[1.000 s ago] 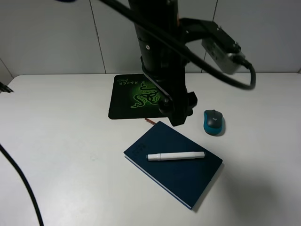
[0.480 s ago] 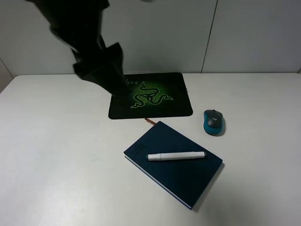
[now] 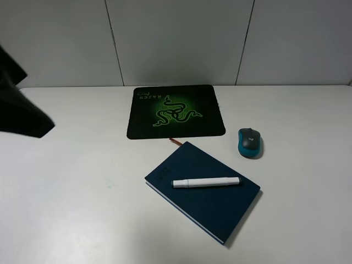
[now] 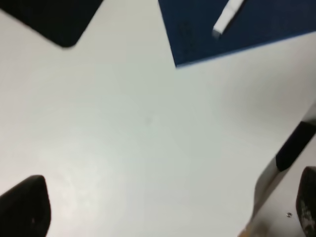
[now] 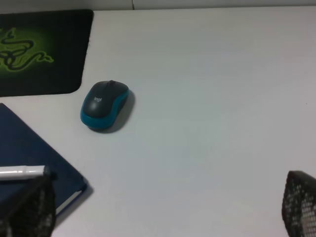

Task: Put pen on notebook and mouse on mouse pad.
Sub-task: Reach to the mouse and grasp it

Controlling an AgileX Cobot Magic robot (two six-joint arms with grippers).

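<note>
The white pen [image 3: 206,182] lies flat across the navy notebook [image 3: 203,190] at the table's front centre. Right of the notebook, the dark grey and teal mouse [image 3: 250,142] rests on the bare table, apart from the black mouse pad [image 3: 176,111] with its green emblem further back. My left gripper [image 4: 165,217] hangs open over bare table, with the notebook [image 4: 237,24], the pen [image 4: 228,17] and a mouse pad corner [image 4: 49,17] ahead of it. My right gripper [image 5: 163,212] is open and empty, well short of the mouse [image 5: 104,104], with the mouse pad [image 5: 39,52] beyond it.
A dark part of the left arm [image 3: 22,110] juts in at the left edge of the high view. A grey panelled wall [image 3: 176,38] runs behind the white table [image 3: 82,192]. The notebook [image 5: 29,158] and pen [image 5: 22,172] show beside the right gripper's fingers [image 5: 27,210].
The dark arm that hung over the mouse pad has swung away to the left edge of the high view. Pen, notebook, mouse and pad have not moved.
</note>
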